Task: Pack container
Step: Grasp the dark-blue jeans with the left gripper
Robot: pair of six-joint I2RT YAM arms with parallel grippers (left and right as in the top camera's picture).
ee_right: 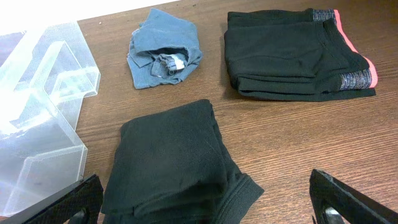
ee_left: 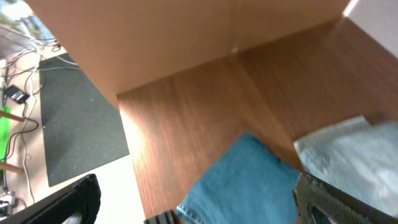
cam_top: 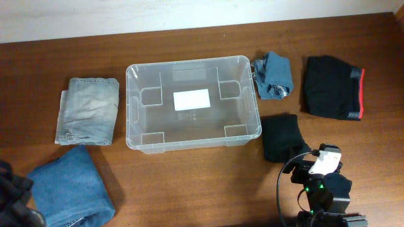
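Observation:
The clear plastic container [cam_top: 131, 107] stands empty mid-table, a white label on its bottom; its corner [ee_right: 43, 112] shows at the left of the right wrist view. My right gripper [ee_right: 205, 208] is open above the near end of a folded black garment [ee_right: 171, 158] [cam_top: 282, 135], which lies just right of the container. Over a folded blue cloth [ee_left: 249, 180] at the table's front left my left gripper [ee_left: 202, 208] is open, with nothing between its fingers. In the overhead view only a dark part of the left arm [cam_top: 12, 202] shows in the corner.
Folded light jeans [cam_top: 88, 110] lie left of the container, the blue cloth [cam_top: 69, 186] in front of them. A small crumpled blue garment [cam_top: 273, 74] and black shorts with red trim [cam_top: 332, 87] lie at the back right. The table's left edge and floor [ee_left: 74, 124] are close.

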